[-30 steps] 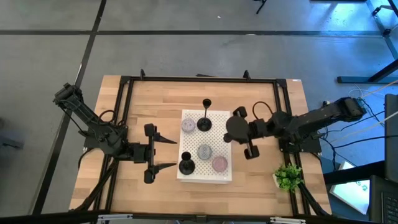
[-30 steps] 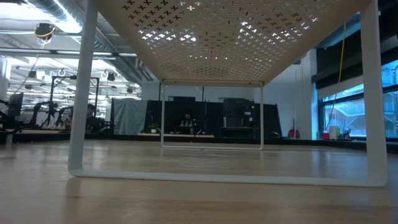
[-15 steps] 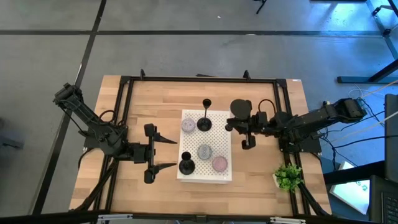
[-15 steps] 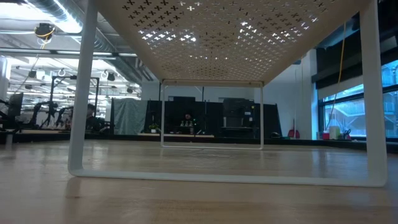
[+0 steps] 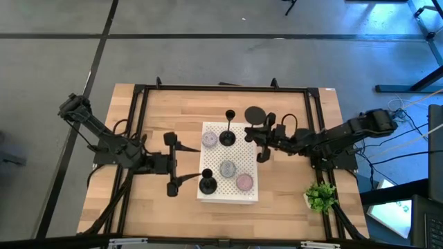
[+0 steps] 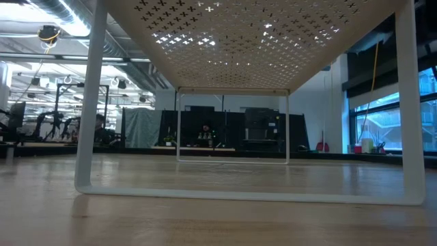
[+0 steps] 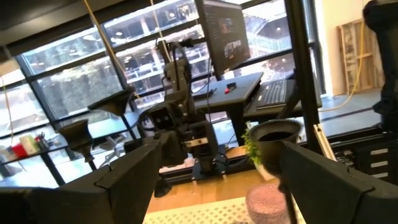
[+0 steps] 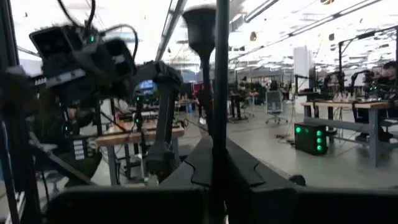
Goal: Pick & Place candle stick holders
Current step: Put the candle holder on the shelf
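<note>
A white perforated stand (image 5: pixel 235 195) sits mid-table; the low view shows only its underside (image 6: pixel 246 41). One black candle stick holder (image 5: pixel 227 136) stands by its round base at the stand's far edge. Another (image 5: pixel 208 184) stands at the near left corner. My right gripper (image 5: pixel 261 140) is shut on a third holder, whose round base (image 5: pixel 255 113) shows just beyond the stand's far right corner. My left gripper (image 5: pixel 196 164) is open at the stand's left side. The near holder's cup (image 7: pixel 273 133) stands between its fingers, close to one, and I see no touch. My right gripper pinches the third holder's thin stem (image 8: pixel 219 124) between its two fingers. The fingers come level from the table's right and lie across the stem. The stem runs straight up out of the wrist view. The holder is lifted clear of the stand and table.
Three small candle jars (image 5: pixel 210 140) (image 5: pixel 227 168) (image 5: pixel 243 182) sit on the stand. A small green plant (image 5: pixel 320 197) stands at the near right. Black frame rails (image 5: pixel 221 88) run along the table's edges. Bare wood lies left of and beyond the stand.
My right gripper has carried the held holder toward the table's far edge and a little left, from beside the stand's right edge to its far right corner. My left gripper has moved slightly right toward the stand, staying open.
</note>
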{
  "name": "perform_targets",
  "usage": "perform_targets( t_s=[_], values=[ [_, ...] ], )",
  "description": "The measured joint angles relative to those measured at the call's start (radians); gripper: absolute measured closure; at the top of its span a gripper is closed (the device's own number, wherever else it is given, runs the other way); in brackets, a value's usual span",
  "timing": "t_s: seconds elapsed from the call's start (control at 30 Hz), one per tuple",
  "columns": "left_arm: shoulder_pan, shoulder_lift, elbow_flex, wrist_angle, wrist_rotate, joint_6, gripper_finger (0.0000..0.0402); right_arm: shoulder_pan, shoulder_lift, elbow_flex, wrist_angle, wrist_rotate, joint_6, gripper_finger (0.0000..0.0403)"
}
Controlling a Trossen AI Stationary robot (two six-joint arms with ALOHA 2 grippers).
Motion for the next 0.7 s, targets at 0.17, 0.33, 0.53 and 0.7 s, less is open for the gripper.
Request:
perform_targets(
  t_s=[0.17, 0.33, 0.53, 0.7],
  values=[
    [0.014, 0.000, 0.000, -0.017, 0.033, -0.026, 0.0080, 0.001, 0.022, -0.004, -0.006, -0.001, 0.021, 0.0389],
    [0.014, 0.000, 0.000, -0.024, 0.043, -0.029, 0.0080, 0.002, 0.022, -0.099, 0.133, -0.003, 0.047, 0.0389],
    [0.006, 0.000, 0.000, -0.024, 0.043, -0.028, 0.0080, -0.017, 0.012, -0.225, 0.345, -0.103, 0.056, 0.0389],
    [0.008, 0.000, 0.000, -0.023, 0.043, -0.027, 0.0080, -0.058, -0.002, -0.195, 0.236, -0.293, 0.040, 0.0389]
  ],
)
